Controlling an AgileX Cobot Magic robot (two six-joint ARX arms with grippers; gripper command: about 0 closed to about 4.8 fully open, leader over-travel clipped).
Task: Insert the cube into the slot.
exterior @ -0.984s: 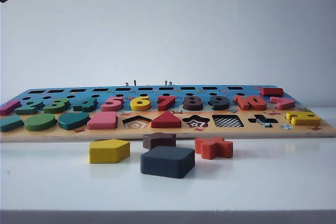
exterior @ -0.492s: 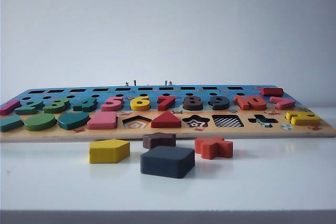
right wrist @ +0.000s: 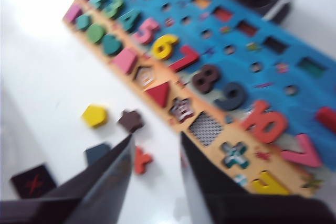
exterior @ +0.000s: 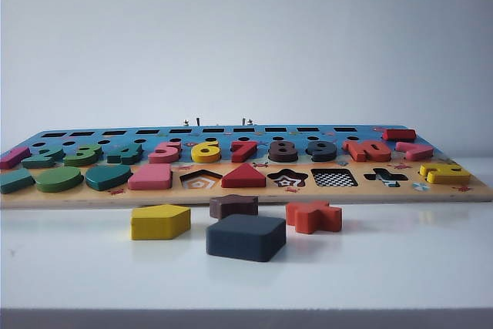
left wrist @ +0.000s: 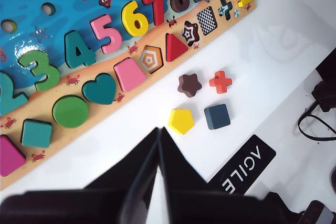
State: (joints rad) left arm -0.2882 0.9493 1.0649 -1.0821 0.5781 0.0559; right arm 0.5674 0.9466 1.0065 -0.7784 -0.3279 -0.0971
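Two grippers are hanging above the table: left gripper [left wrist: 158,145] clenched and empty, right gripper [right wrist: 155,153] parted, grasping nothing. Flat slate-blue square wooden cube [exterior: 246,237] is lying near the table's front edge; checkerboard-floored square slot [exterior: 333,178] is awaiting filling.

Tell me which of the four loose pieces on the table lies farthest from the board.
The dark slate-blue cube. It sits nearest the table's front edge, ahead of the yellow pentagon, brown star and orange cross.

Robot lab bench: bare white table [exterior: 385,267], blank wall, cables [left wrist: 315,124], AgileX floor label.
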